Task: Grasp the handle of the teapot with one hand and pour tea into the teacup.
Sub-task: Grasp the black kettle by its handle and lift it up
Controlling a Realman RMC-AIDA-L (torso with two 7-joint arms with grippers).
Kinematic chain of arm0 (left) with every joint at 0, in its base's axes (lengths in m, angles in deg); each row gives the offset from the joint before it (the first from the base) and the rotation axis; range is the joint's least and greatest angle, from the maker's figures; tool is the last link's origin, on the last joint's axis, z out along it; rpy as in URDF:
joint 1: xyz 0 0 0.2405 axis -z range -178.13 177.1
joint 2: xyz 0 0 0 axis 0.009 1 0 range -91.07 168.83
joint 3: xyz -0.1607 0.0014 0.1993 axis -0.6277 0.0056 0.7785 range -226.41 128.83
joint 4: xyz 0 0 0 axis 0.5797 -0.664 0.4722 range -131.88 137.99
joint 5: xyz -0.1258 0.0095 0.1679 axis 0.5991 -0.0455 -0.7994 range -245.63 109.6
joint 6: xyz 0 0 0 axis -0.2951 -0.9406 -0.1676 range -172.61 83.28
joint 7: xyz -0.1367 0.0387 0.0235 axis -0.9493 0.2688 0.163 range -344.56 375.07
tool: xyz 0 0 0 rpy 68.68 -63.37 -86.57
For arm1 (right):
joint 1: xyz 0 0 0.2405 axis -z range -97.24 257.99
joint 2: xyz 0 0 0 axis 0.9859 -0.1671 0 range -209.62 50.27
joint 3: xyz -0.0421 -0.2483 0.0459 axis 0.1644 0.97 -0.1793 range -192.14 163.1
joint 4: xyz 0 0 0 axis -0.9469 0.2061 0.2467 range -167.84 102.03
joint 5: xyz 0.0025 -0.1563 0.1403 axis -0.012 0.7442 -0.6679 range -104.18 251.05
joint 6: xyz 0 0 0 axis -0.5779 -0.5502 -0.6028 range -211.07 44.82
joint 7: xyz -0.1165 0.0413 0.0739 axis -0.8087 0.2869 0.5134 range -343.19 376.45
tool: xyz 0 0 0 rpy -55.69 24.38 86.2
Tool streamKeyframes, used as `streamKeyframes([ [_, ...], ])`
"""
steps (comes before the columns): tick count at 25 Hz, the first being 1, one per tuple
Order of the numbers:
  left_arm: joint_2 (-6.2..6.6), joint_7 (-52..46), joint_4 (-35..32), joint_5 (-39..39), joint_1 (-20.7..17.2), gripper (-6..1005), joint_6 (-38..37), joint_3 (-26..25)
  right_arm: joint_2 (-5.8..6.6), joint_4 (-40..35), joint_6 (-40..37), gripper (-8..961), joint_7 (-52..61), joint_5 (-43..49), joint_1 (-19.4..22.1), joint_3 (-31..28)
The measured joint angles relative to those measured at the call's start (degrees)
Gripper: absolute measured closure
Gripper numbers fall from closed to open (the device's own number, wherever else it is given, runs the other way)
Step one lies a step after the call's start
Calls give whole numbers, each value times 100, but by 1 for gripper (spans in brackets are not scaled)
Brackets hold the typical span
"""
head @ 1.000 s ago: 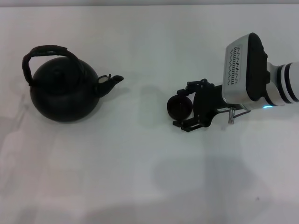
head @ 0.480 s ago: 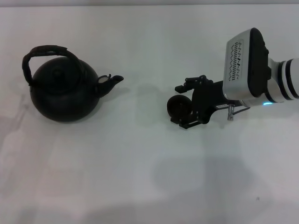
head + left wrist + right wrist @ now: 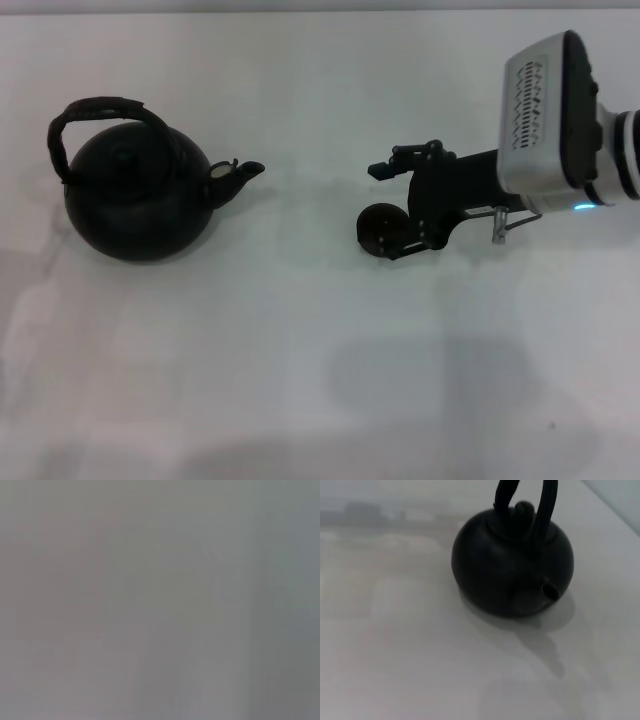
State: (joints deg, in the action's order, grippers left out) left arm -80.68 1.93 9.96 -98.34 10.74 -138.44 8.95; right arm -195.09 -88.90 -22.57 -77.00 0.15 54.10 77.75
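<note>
The black round teapot (image 3: 135, 200) stands at the left of the white table, spout (image 3: 238, 176) pointing right. Its dark arched handle (image 3: 100, 108) rises over the lid. The right wrist view looks across the table at the teapot (image 3: 512, 565) and its handle (image 3: 545, 505). The small black teacup (image 3: 381, 230) sits on the table right of the spout. My right gripper (image 3: 388, 208) reaches in from the right, open, its lower finger beside the cup and its upper finger well apart from it. The left gripper is out of view.
A white tabletop (image 3: 300, 380) stretches all around. The left wrist view shows only a flat grey blur.
My right arm has risen a little. The teacup stays where it was, now near the lower finger rather than centred between the two. The teapot has not moved.
</note>
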Motion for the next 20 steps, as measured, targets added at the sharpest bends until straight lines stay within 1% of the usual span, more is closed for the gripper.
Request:
streamKeyframes([
  [4, 4, -105, -3, -310, 55, 174, 0, 1, 6, -196, 89, 74, 2, -36, 137, -152],
  [8, 10, -281, -2, -518, 172, 182, 53, 1, -2, -155, 92, 74, -16, -37, 131, -160],
  [14, 23, -495, 0, -570, 324, 193, 176, 1, -23, -138, 140, 74, -61, -41, 141, -131],
  [20, 33, -674, -16, -607, 450, 205, 485, 1, -30, -135, 147, 74, -99, -92, 157, -84],
])
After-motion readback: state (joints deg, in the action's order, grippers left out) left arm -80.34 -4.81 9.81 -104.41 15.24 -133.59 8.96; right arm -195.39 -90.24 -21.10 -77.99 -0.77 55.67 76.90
